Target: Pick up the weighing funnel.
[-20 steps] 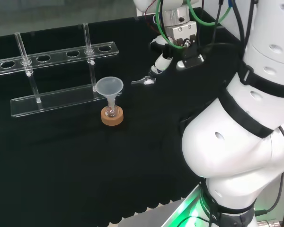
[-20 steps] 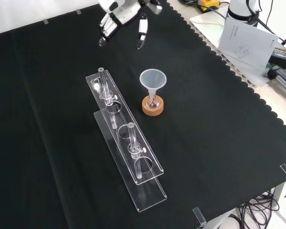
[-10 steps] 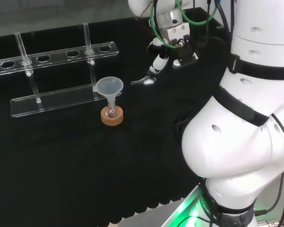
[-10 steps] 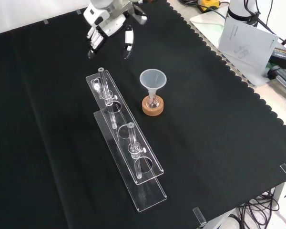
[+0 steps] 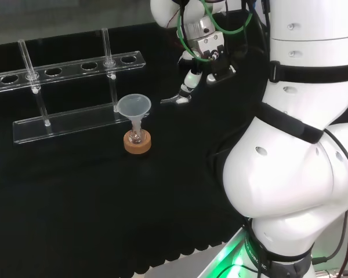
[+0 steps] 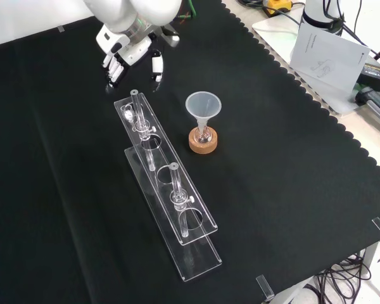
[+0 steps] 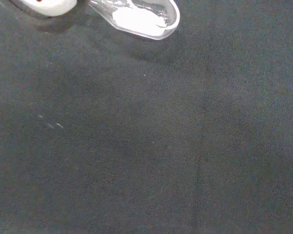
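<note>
Head view, left to right: you had rack [image 5: 69, 68], funnel [image 5: 133, 106], weighing funnel [image 5: 175, 100], hand [image 5: 190, 80].
Funnel: stood stem-down in a flask [image 5: 137, 136] on the cork ring [image 5: 137, 145].
Weighing funnel: sat low at the tabletop [image 5: 75, 191], right at a fingertip [image 5: 186, 89]; you couldn't tell if they touched.
Hand: fingers relaxed and pointing down, thumb set apart.

Rack [image 5: 69, 65] across the upper left of the head view, funnel [image 5: 134, 107] just before it at centre, stem in a flask [image 5: 137, 136] on a cork ring [image 5: 137, 143], weighing funnel [image 5: 177, 99] on the surface [image 5: 75, 202] right of the funnel, hand [image 5: 192, 77] just upper right of it.
</note>
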